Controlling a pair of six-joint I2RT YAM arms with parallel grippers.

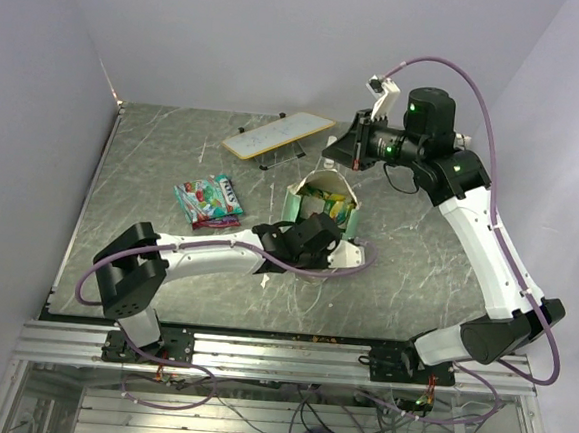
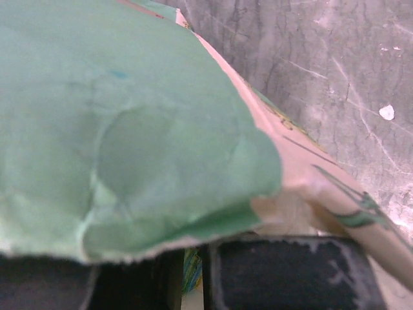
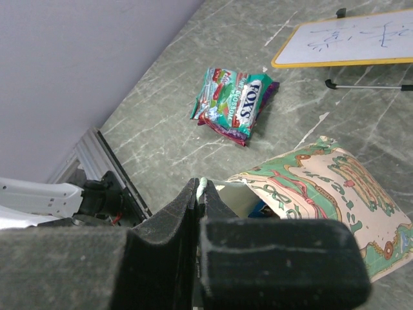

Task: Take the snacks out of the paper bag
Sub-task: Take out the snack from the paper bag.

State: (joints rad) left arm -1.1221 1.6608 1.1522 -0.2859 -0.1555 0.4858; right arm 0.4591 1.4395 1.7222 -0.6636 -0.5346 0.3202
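Note:
The mint-green paper bag [image 1: 320, 191] lies on the table with its cream mouth facing the arms. My left gripper [image 1: 318, 231] reaches into that mouth. In the left wrist view the bag's green flap [image 2: 129, 129] fills the frame, and the left gripper [image 2: 192, 261] has its fingers close together on a striped green-yellow-blue snack packet [image 2: 191, 268]. My right gripper [image 3: 201, 187] is shut on the thin green rim of the bag [image 3: 335, 187], holding it up from behind [image 1: 340, 152]. More packets [image 1: 342, 213] show inside the bag. A few snacks [image 1: 208, 200] [image 3: 235, 100] lie stacked on the table to the bag's left.
A flat white board [image 1: 278, 135] [image 3: 342, 39] with a yellow edge stands on black legs behind the bag. Walls close in on the left and at the back. The left arm's white link [image 1: 206, 255] stretches across the near middle of the table.

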